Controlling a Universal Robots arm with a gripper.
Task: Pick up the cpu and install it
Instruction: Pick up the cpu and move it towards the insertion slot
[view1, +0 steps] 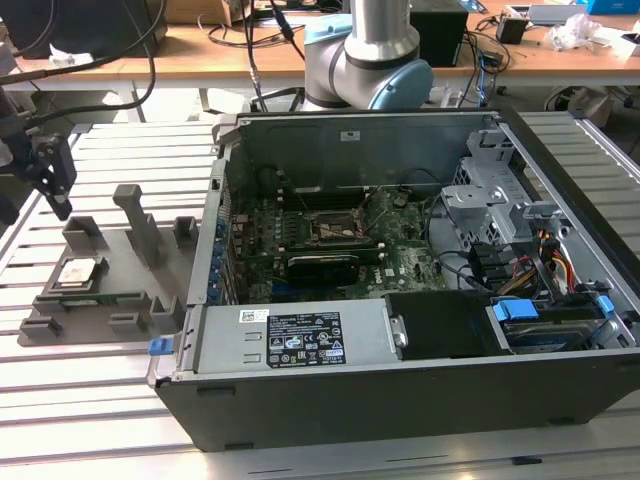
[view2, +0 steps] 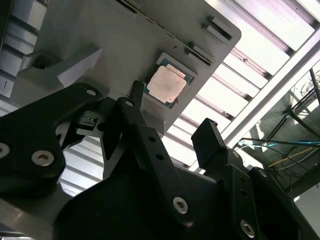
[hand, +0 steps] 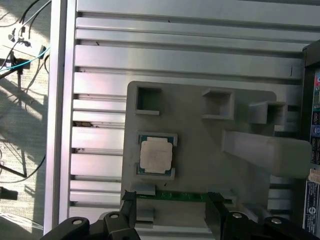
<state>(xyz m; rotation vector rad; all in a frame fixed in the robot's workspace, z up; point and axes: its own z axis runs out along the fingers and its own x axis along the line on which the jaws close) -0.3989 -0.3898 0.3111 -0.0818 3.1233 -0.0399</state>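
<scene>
The cpu (view1: 78, 270) is a small silvery square chip lying flat in a recess of the grey fixture (view1: 125, 250), at the exterior view's left, beside the open computer case (view1: 400, 300). It also shows in both wrist views as the cpu (view2: 167, 84) and the cpu (hand: 156, 154). My gripper (view1: 58, 200) hangs above the fixture's far left corner, apart from the chip. Its dark fingers (hand: 129, 205) stand apart, so the gripper (hand: 172, 202) is open with nothing held. The gripper (view2: 172, 122) looks down past the chip. The dark socket (view1: 335, 228) sits on the motherboard inside the case.
The fixture carries an upright post (view1: 140, 220) and a green memory stick (hand: 172, 196) near the chip. The case walls (view1: 215, 200) rise just right of the fixture. Everything stands on a slatted aluminium table (view1: 90, 400). Cables and a bench (view1: 200, 50) lie behind.
</scene>
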